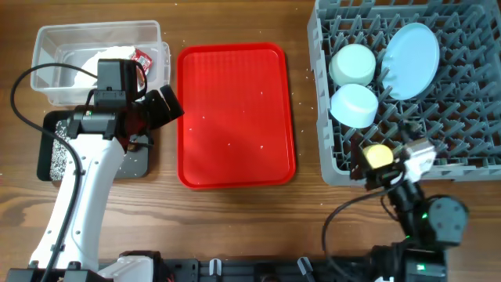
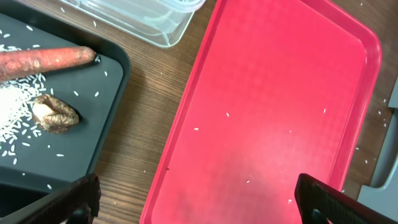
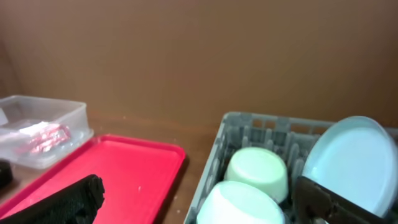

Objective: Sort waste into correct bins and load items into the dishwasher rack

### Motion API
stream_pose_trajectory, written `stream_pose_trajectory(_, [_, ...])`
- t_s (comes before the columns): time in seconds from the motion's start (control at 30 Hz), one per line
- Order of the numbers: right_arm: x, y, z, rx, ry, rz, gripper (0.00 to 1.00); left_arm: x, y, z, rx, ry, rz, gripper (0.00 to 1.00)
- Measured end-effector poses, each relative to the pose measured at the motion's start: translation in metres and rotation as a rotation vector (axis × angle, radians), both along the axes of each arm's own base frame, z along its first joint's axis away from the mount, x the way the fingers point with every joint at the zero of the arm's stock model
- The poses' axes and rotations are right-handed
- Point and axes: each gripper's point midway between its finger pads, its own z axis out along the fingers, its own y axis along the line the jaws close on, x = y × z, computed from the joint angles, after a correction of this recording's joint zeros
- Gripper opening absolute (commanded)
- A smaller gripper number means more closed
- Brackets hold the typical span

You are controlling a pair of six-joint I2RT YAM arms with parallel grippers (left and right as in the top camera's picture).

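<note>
The clear tub (image 1: 47,35) at the back left holds the crumpled white napkin (image 1: 90,63) and the red wrapper (image 1: 142,57). The black tray (image 2: 93,143) in front of it holds the orange-brown stick (image 2: 43,59), the brown scrap (image 2: 56,114) and rice grains (image 2: 12,106). My left gripper (image 1: 164,106) is open and empty, above the gap between the black tray and the red tray. The grey rack (image 1: 325,168) holds the blue plate (image 1: 411,59), two pale bowls (image 1: 354,64) (image 1: 354,104) upside down, and the yellow cup (image 1: 378,154). My right gripper (image 3: 199,199) is open and empty at the rack's front left. The spoon is not clearly seen.
The red serving tray (image 1: 235,117) lies in the middle with a few loose rice grains (image 2: 196,129) on it. A few grains also lie on the wooden table between the trays. The left arm's body covers part of the black tray in the overhead view.
</note>
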Motion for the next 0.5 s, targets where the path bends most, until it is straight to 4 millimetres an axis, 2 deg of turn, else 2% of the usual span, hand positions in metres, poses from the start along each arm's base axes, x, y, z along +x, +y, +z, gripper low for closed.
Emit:
stream_pose_trajectory(0.23, [-0.013, 0.017, -0.053, 0.004, -0.043, 0.068, 1.00, 0.000, 0.000, 0.000, 0.000, 0.000, 0.000, 1.00])
stream_pose_trajectory(0.33, [-0.014, 0.022, -0.053, 0.006, -0.050, 0.074, 1.00, 0.000, 0.000, 0.000, 0.000, 0.000, 0.000, 1.00])
stream_pose_trajectory(0.43, [-0.013, 0.020, -0.065, 0.009, 0.000, 0.056, 1.00, 0.000, 0.000, 0.000, 0.000, 0.000, 0.000, 1.00])
stream_pose_trajectory(0.5, [-0.012, 0.019, -0.066, 0.008, 0.004, 0.052, 1.00, 0.000, 0.000, 0.000, 0.001, 0.000, 0.000, 1.00])
